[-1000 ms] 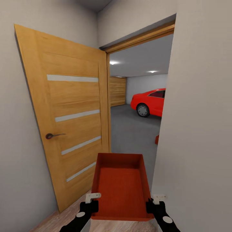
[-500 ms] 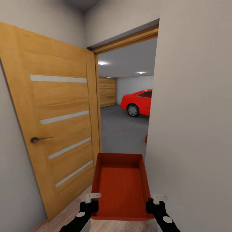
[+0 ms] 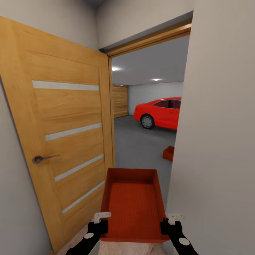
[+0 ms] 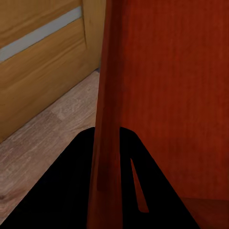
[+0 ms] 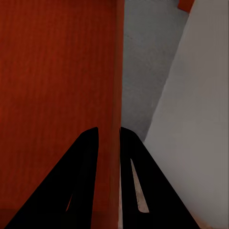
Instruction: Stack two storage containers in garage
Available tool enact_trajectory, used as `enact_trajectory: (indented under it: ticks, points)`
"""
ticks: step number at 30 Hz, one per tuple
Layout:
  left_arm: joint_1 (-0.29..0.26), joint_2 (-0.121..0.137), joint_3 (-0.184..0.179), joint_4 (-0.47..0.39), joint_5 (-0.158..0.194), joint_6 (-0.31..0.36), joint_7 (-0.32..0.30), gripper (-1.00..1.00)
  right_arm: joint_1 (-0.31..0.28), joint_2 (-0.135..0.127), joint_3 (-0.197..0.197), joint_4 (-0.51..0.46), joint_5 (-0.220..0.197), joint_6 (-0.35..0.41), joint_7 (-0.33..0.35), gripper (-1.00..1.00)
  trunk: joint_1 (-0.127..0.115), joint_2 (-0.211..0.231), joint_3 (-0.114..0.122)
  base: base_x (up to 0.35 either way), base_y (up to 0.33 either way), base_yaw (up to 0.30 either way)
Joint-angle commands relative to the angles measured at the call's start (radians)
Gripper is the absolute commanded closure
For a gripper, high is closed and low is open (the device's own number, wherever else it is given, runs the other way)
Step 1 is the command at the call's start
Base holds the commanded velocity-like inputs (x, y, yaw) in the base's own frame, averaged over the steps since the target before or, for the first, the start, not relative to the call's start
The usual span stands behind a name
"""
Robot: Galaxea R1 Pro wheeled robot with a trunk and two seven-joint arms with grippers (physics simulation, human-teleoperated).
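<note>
From the head camera, an orange-red storage container is carried low in front of the robot, open side up, with the left claw pinched on its left wall and the right claw pinched on its right wall. A wooden door with pale strips and a lever handle stands swung open close on the left. A pale wall comes close on the right, its edge just beside the container's right rim. Between them the doorway opens onto the garage's grey floor, where the second container sits near the wall edge and a red car is parked well beyond.

At the left wrist, black fingers straddle the container wall, shut on it; plank flooring and the door's bottom lie beside.

At the right wrist, fingers likewise clamp the container's wall, with grey floor and the pale wall just beside.
</note>
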Motion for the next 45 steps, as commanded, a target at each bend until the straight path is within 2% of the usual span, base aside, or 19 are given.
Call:
enact_trajectory:
  ticks: [1,9,20,31,45]
  points:
    - [-0.002,-0.001,0.013,-0.037,-0.003,-0.001,0.002,1.00,0.001,0.000,0.014,0.002,0.019,-0.003,0.008,1.00,0.001,-0.001,0.000,0.261,0.208,0.000]
    - [-0.002,0.000,0.012,-0.037,-0.003,-0.001,0.002,1.00,0.001,0.000,0.014,0.002,0.019,-0.003,0.008,1.00,0.001,-0.001,0.000,0.218,0.181,0.000]
    - [-0.002,0.000,0.013,-0.037,-0.003,0.000,0.002,1.00,0.001,0.000,0.014,0.002,0.019,-0.003,0.008,1.00,0.001,-0.001,0.000,0.006,0.015,0.000]
    - [-0.002,0.000,0.013,-0.037,-0.003,0.000,0.003,1.00,0.001,0.000,0.014,0.002,0.019,-0.003,0.008,1.00,0.001,-0.001,0.000,0.000,0.250,0.000]
    - [-0.002,-0.001,0.013,-0.037,-0.003,0.000,0.004,1.00,0.001,0.000,0.014,0.002,0.020,-0.003,0.008,1.00,0.001,-0.001,0.000,0.063,0.012,0.000]
